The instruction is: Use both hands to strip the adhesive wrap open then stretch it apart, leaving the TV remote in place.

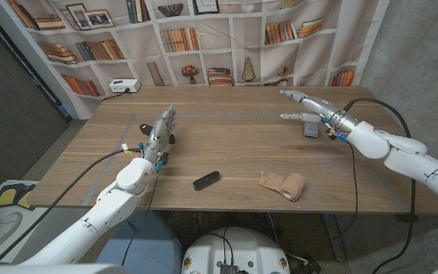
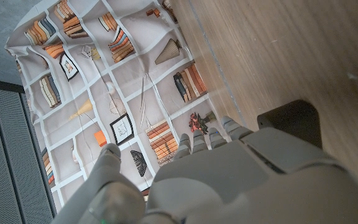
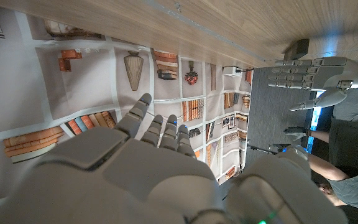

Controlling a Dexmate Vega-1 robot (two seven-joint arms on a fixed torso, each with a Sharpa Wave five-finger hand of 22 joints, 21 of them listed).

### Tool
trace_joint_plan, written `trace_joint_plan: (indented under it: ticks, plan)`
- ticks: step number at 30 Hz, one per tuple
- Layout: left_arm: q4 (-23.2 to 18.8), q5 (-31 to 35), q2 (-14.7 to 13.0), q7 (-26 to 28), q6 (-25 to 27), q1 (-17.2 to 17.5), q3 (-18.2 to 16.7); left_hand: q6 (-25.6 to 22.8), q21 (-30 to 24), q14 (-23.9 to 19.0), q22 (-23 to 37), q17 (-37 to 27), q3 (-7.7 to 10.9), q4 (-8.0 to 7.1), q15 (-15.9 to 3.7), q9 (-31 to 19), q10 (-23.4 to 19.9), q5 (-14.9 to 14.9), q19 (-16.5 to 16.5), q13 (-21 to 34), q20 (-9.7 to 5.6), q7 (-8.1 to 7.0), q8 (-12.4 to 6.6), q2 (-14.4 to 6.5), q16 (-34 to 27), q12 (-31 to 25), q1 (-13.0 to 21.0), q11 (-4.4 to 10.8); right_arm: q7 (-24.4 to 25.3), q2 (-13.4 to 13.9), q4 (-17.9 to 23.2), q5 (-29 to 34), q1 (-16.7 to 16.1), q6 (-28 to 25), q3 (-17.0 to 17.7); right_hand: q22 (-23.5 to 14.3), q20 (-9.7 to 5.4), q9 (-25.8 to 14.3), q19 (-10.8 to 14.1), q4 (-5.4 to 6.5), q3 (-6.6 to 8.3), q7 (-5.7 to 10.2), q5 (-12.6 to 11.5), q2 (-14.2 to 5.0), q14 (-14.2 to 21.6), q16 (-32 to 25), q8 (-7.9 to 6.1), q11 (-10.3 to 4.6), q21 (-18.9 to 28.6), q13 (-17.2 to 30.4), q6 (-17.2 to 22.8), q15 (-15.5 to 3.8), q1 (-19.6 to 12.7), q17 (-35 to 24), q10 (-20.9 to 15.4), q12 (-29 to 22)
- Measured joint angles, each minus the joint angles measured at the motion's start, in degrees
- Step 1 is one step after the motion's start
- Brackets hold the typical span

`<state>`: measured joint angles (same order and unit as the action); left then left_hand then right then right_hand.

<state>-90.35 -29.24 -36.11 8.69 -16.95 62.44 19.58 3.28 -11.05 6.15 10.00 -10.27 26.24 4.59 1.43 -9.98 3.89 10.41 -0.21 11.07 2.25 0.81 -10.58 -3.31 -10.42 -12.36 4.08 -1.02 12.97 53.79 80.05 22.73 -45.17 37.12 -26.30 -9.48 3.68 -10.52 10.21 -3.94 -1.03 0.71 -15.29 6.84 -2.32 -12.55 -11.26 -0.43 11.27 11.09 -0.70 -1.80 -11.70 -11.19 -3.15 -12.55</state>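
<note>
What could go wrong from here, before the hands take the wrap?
The adhesive wrap lies near the table's front edge; a push could send it off. The TV remote lies just beside it, so the left hand, reaching over, might shift it. The right hand is open and far back, above a small dark object.

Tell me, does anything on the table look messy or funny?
Only a little: the tan adhesive wrap near the front edge has a loose, crumpled tail trailing off its roll. The black TV remote lies slanted beside it. Nothing looks spilled or broken.
</note>
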Motion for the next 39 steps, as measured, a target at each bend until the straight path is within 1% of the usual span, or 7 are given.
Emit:
trace_joint_plan:
  ticks: [5,20,21,24,32,35,39]
  plan:
    - [-0.4,0.1,-0.1,0.1,0.1,0.2,0.0,0.0,0.0,0.0,0.0,0.0,0.00,0.00,0.00,0.0,0.0,0.0,0.0,0.0,0.00,0.00,0.00,0.0,0.0,0.0,0.0,0.00,0.5,0.3,0.5,-0.1,-1.0,0.0,0.5,0.0,0.00,0.0,0.0,0.00,0.00,-0.31,-0.4,0.00,0.0,0.0,0.00,0.00,0.0,0.0,0.3,0.00,0.0,0.0,0.0,0.0]
    - [-0.7,0.4,0.1,0.2,0.1,0.7,0.1,0.0,0.0,0.0,0.0,0.0,0.00,0.00,0.00,0.0,0.0,0.0,0.0,0.0,0.00,0.00,0.00,0.0,0.0,0.0,0.0,0.00,1.5,0.8,1.9,-0.8,-3.5,-0.7,2.0,0.0,0.00,0.0,0.0,0.00,0.00,-0.31,-0.8,-0.02,0.0,0.0,0.00,-0.22,0.0,0.3,0.3,0.00,0.0,0.0,-0.2,0.0]
    - [-0.7,0.4,0.1,0.2,0.0,0.8,0.1,0.0,0.0,0.0,0.0,0.0,0.00,0.00,0.00,0.0,0.0,0.0,0.0,0.0,0.00,0.00,0.00,0.0,0.0,0.0,0.0,0.00,1.5,0.8,2.0,-0.8,-3.6,-0.8,2.0,0.0,0.00,0.0,0.0,0.00,0.00,-0.31,-0.8,-0.38,0.0,0.0,0.00,-0.22,0.0,0.3,0.3,-0.01,-0.4,0.0,-0.2,0.0]
    - [-0.7,0.5,0.1,0.2,-0.1,0.8,0.1,0.0,0.0,0.0,0.0,0.0,0.00,0.00,0.00,0.0,0.0,0.0,0.0,0.0,0.00,0.00,0.00,0.0,0.0,0.0,0.0,0.00,1.5,0.9,2.3,-1.0,-4.0,-1.0,2.2,0.0,0.00,0.0,0.0,0.00,0.01,-0.62,-0.8,-0.39,0.0,0.0,0.00,-0.22,0.0,0.3,0.6,-0.01,-0.4,0.0,-0.2,0.0]
    - [-0.3,0.5,0.2,0.0,-0.5,0.8,0.1,0.0,0.0,0.0,0.0,0.0,0.00,0.00,0.00,0.0,0.0,0.0,-0.3,0.0,-0.32,0.00,0.00,0.0,0.0,0.0,0.0,0.00,1.8,1.0,3.3,-1.5,-5.6,-2.0,2.9,0.0,0.00,0.0,0.0,-0.25,0.25,-0.48,-1.1,-0.86,0.2,0.0,0.00,-0.21,0.0,0.3,0.7,0.19,-0.9,0.0,-0.2,0.0]
    - [-0.1,0.5,0.2,0.0,-0.6,0.8,0.1,0.0,0.0,0.0,0.0,0.0,0.00,0.00,0.00,0.0,0.0,0.0,-0.3,0.0,-0.32,0.00,0.00,0.0,0.0,0.0,0.0,0.00,1.9,1.0,3.5,-1.9,-6.0,-2.2,3.0,0.0,-0.01,0.0,0.8,-0.50,0.50,-0.31,-1.1,-1.37,0.4,0.0,0.00,-0.21,0.0,0.3,0.9,-0.06,-1.4,0.0,-0.2,0.0]
    - [0.2,0.6,0.2,-0.1,-0.6,0.8,0.1,0.0,0.0,0.0,-0.1,0.0,0.00,0.00,0.00,0.0,0.0,0.0,-0.3,0.0,-0.32,0.00,0.00,0.0,0.0,0.0,0.0,0.00,1.9,1.0,3.6,-2.3,-6.4,-2.4,3.2,0.0,-0.01,0.0,0.8,-0.49,0.49,-0.30,-1.5,-1.67,0.4,0.0,0.00,0.09,0.0,0.3,0.9,-0.06,-1.7,0.0,-0.5,0.0]
